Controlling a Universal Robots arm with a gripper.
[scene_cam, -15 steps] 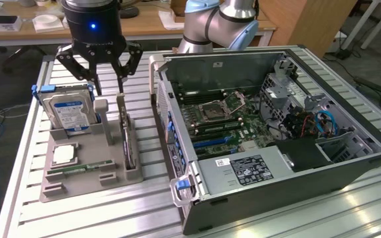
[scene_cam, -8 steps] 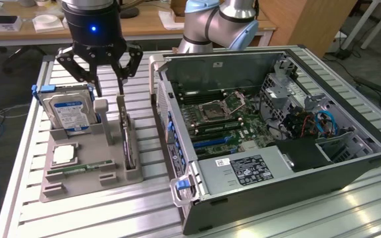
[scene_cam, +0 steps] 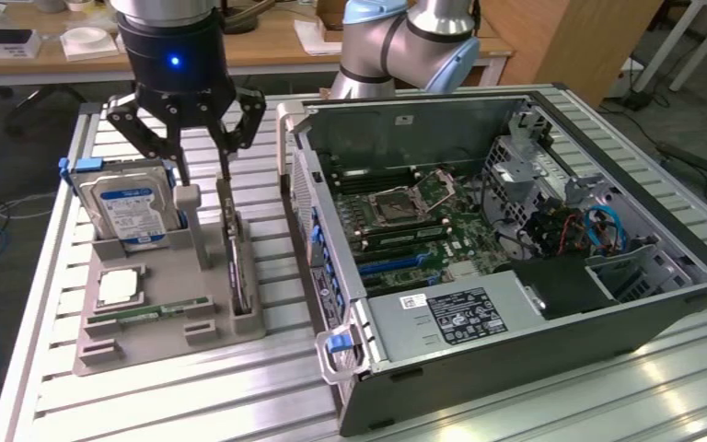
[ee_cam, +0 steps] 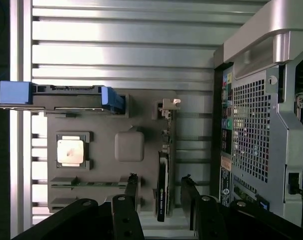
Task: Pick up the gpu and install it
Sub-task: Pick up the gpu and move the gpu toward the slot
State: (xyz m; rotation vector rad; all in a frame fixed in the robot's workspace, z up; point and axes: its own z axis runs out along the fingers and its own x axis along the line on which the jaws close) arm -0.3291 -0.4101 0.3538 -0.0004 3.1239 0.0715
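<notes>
On the table (scene_cam: 206,396), nearest me, the open computer case (scene_cam: 514,359) sits at 3 o'clock from a grey tray (scene_cam: 157,343) of parts. Along the tray's 3 o'clock edge the graphics card (scene_cam: 240,276) stands on edge in its slot, not yet lifted. Farther back, at 12 o'clock, the tool (scene_cam: 202,177) hangs with fingers spread wide, one each side of the card's far end, gripping nothing. I'd judge the pick-up is in hand; it calls for a square, centred pinch on that thin board.

Bright room light; glare on table slats (ee_cam: 121,55); case (scene_cam: 403,138) interior shadowed.
</notes>
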